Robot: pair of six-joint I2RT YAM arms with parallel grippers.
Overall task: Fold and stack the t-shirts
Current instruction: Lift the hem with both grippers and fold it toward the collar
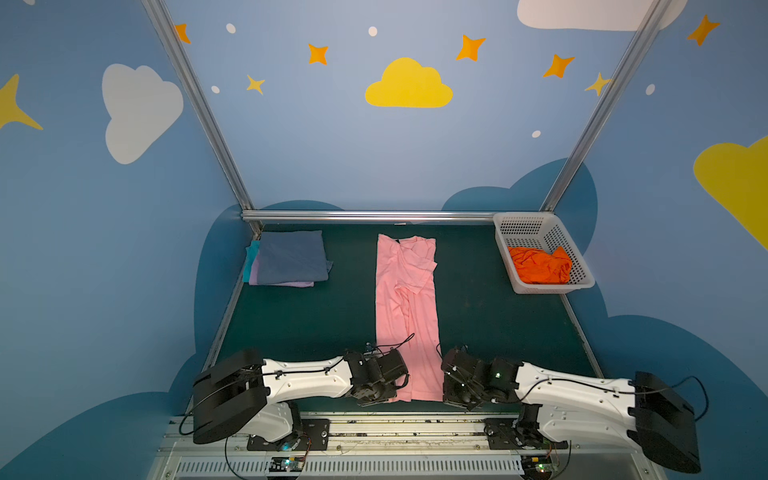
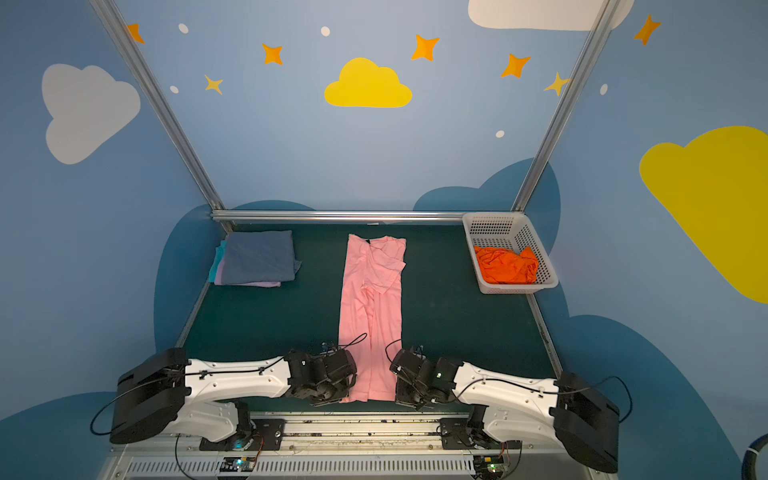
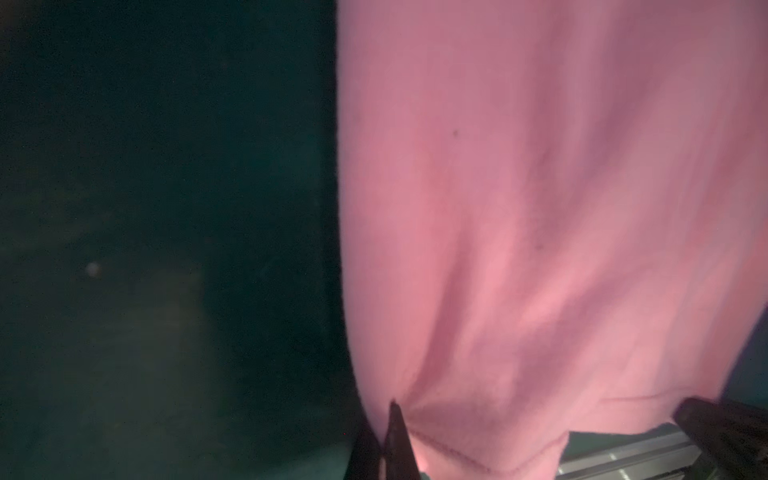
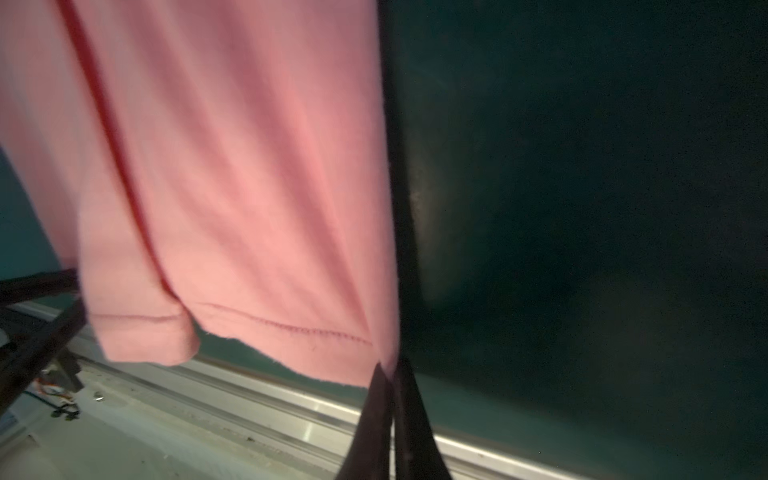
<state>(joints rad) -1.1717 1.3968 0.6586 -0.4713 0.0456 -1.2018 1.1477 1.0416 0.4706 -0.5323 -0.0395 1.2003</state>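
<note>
Both hem corners of pink shirt [image 1: 405,316] pinched: left gripper [image 3: 388,432] clamped on one, right gripper [image 4: 390,395] clamped on other. Shirt lies as long strip on table [image 1: 498,324].

layout on the table [image 1: 316,324]
folded stack [image 1: 286,257] far left; long shirt [image 1: 405,316] central; basket [image 1: 521,227] far right, crumpled shirt [image 1: 540,266] inside

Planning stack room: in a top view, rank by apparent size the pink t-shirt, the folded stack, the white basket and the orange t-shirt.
1. pink t-shirt, laid out long
2. white basket
3. folded stack, only slightly smaller than the basket
4. orange t-shirt, crumpled in the basket
</note>
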